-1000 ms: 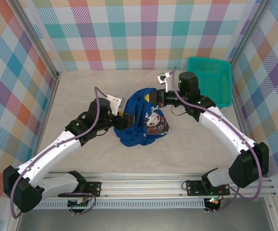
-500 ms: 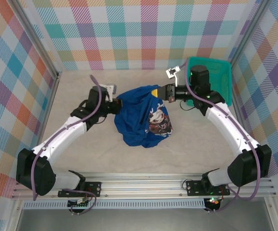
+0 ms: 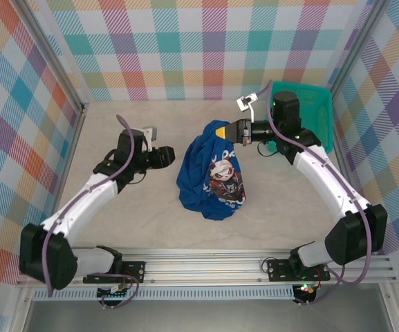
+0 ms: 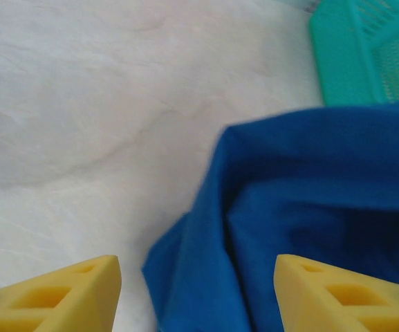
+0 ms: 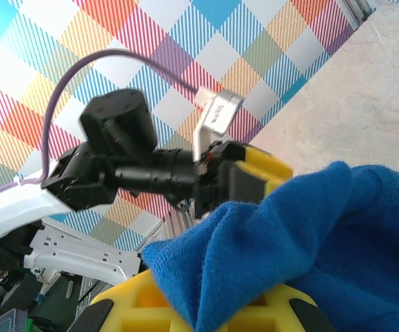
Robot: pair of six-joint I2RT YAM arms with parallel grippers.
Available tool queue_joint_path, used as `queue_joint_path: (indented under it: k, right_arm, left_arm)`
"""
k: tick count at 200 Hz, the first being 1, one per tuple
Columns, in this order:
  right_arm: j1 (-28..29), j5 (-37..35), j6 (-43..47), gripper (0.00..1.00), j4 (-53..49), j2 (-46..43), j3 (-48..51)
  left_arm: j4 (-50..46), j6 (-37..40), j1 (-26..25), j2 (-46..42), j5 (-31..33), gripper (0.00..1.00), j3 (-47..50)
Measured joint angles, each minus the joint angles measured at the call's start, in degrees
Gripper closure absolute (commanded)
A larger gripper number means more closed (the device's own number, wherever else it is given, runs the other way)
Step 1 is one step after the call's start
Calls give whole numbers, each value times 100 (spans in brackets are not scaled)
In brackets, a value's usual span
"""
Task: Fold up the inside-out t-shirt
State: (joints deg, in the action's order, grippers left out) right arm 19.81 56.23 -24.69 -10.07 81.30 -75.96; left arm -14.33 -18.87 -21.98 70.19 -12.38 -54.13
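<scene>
Pinching the far edge of the blue t-shirt (image 3: 202,181), the right gripper (image 3: 221,131) has its yellow fingers pressed together on a fold of the cloth, and its wrist view shows that fold bunched up between the two fingers (image 5: 126,304). From that held edge the t-shirt hangs down toward the near side, crumpled, over the middle of the table (image 3: 116,221), with a printed picture (image 3: 225,177) in white and dark red facing up on its right half. The left gripper (image 3: 167,156) sits just left of the t-shirt, pointing at it, with its fingers spread apart and nothing between them. In its wrist view the two yellow fingertips (image 4: 68,294) stand wide at the bottom corners, and the t-shirt's folded edge (image 4: 303,228) hangs ahead of them above the pale table (image 4: 81,104), not touching either finger as far as the picture shows. A teal basket (image 3: 308,111) stands at the far right corner of the table behind the right arm, well apart from the t-shirt, and its mesh corner shows beyond the cloth in the left wrist view (image 4: 365,48).
</scene>
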Motion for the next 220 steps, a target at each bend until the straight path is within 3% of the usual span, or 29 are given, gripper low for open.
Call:
queue_joint_path:
  k: [22, 93, 161, 220]
  right_arm:
    - [0, 2, -28, 100, 63, 24, 2]
    - [0, -20, 11, 100, 76, 31, 4]
    - [0, -31, 118, 100, -52, 31, 4]
    - [0, -68, 136, 100, -68, 68, 4]
  left_arm:
    - [332, -125, -240, -179, -498, 40, 144]
    - [1460, -826, -341, 1027, -1836, 37, 133]
    - [2203, -981, -422, 1045, -2297, 40, 136]
    - [2577, -984, -527, 1202, -2483, 51, 138]
